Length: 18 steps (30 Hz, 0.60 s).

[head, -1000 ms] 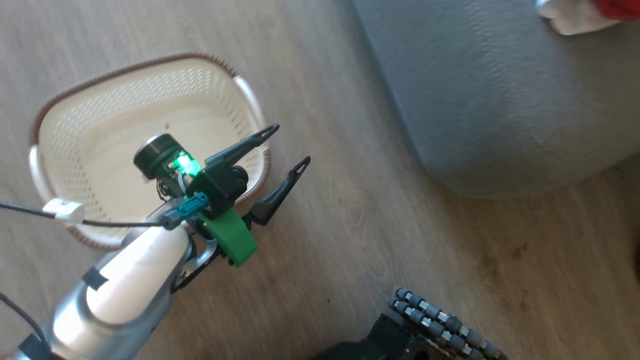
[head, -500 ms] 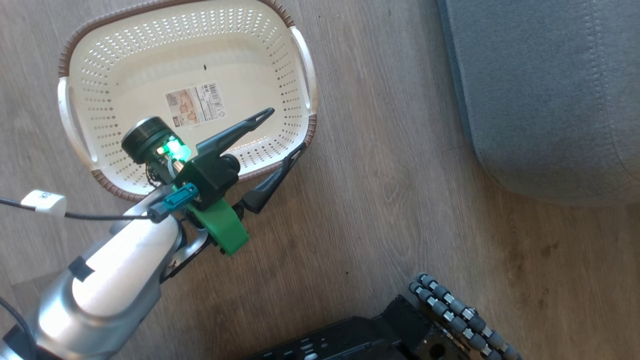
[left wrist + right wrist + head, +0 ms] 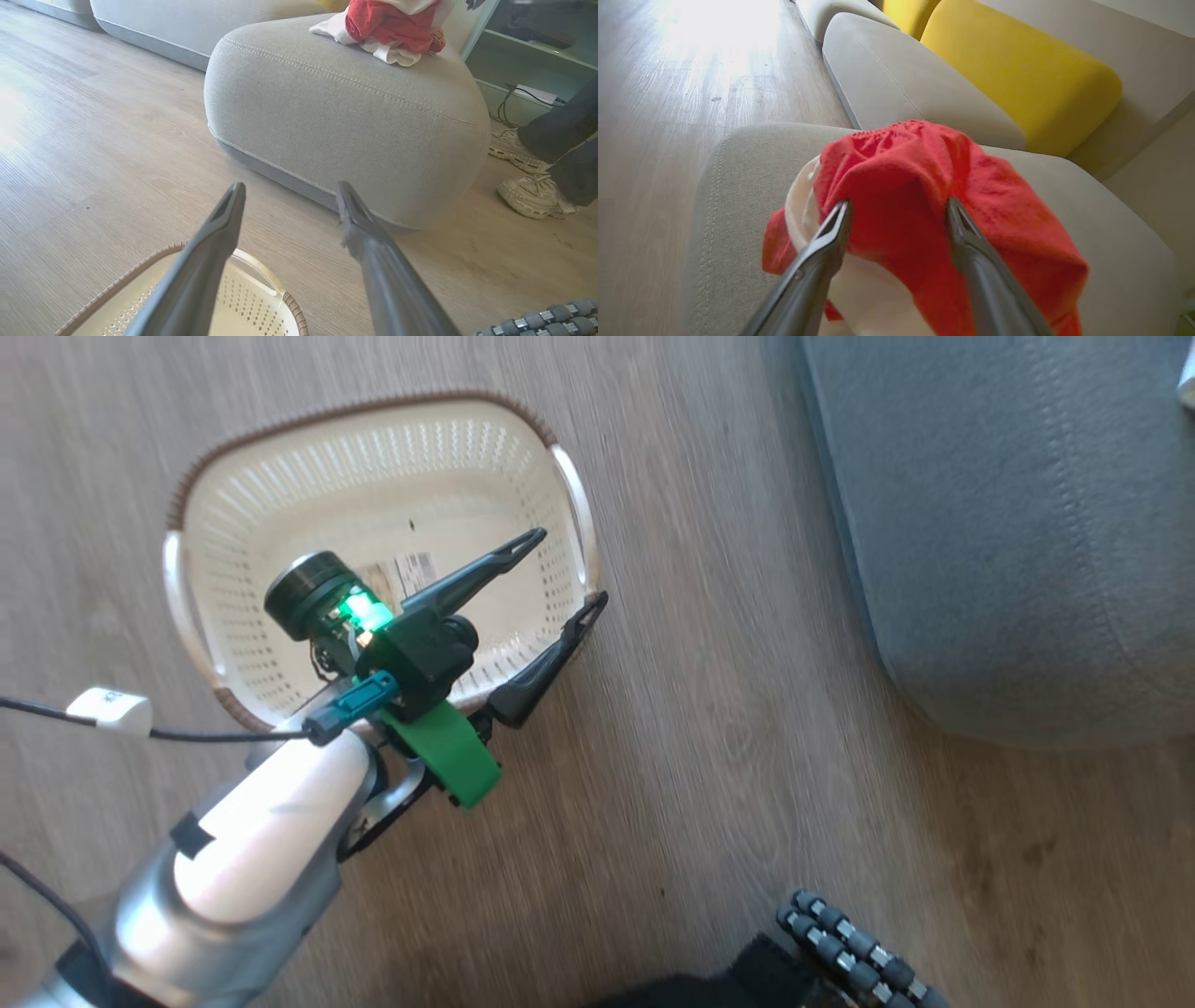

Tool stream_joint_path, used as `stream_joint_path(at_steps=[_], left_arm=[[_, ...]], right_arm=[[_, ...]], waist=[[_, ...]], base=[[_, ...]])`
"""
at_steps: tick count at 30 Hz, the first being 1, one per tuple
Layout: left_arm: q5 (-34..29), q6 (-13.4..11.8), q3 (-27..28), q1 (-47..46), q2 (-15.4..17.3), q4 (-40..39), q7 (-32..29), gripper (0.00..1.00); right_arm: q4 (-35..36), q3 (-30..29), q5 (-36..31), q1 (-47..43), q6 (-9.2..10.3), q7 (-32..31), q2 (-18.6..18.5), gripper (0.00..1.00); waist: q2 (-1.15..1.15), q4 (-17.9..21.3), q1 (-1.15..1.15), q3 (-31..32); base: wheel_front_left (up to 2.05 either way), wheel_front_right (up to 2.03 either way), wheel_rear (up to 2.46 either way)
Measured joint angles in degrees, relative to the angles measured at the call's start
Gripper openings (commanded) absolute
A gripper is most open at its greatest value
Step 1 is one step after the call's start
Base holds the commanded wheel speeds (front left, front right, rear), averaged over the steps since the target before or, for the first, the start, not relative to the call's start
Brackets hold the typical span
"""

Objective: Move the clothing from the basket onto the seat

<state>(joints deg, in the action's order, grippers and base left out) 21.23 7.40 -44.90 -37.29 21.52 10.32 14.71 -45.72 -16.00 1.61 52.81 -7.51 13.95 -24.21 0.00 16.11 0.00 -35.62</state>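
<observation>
The clothing [image 3: 920, 196] lies in a crumpled heap on top of the seat [image 3: 738, 186]. In the right wrist view the red fabric runs from a gathered, elastic-looking edge at the upper left down towards the lower right. A white panel bulges out on its left side. In the left wrist view the same heap [image 3: 387, 28] sits at the far end of the seat's [image 3: 345, 121] top. There its long side lies across the view and a white corner points left.

The right gripper [image 3: 897, 204] is right at the heap. Its two fingers are spread wide, with red cloth swelling between the tips rather than pinched flat. Whether the tips touch the fabric cannot be told.

In the head view the seat [image 3: 1008, 523] is a long rounded grey cushion with pale stitching. It runs up and down the right side, with its rounded end towards the robot. Beyond it in the right wrist view stands a pale sofa [image 3: 896, 84] with a yellow cushion [image 3: 1017, 70].

The basket [image 3: 373, 420] stands on the wooden floor [image 3: 700, 756], well apart from the seat and to its left. Its long axis runs across the head view with a handle at each end, and a label [image 3: 411, 569] lies on its bottom.

The left gripper [image 3: 568, 569] hangs over the basket's right end, fingers spread and holding nothing, pointing towards the seat. In its own view the left gripper [image 3: 289, 186] aims at the seat's side, with the basket rim [image 3: 289, 308] below.

A person's pale shoes [image 3: 532, 196] stand on the floor beside the seat.
</observation>
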Motion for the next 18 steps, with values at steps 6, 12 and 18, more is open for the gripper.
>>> stream_joint_path(at_steps=[6, 12, 18], left_arm=[[0.4, 0.0, 1.8, 2.4, -3.2, 1.0, 0.0, 1.0], [0.4, 0.0, 6.3, 5.8, -5.9, 2.7, 0.0, 1.0], [0.1, 0.0, 11.8, 9.7, -8.7, 5.4, 0.0, 1.0]], right_arm=[[6.2, 7.4, 2.8, -6.8, 0.0, 0.5, 0.7, 1.0], [14.9, 12.5, 3.7, -12.9, 0.0, 0.5, 3.8, 1.0], [19.6, 15.3, 3.4, -19.5, 0.0, 0.5, 7.2, 1.0]], waist=[[0.0, -1.2, 0.0, 5.4], [0.0, -3.3, 0.0, 11.4], [0.0, -6.2, 0.0, 17.2]], base=[[0.0, 0.0, 0.0], [0.0, 0.0, 0.0], [0.0, 0.0, 0.0]])
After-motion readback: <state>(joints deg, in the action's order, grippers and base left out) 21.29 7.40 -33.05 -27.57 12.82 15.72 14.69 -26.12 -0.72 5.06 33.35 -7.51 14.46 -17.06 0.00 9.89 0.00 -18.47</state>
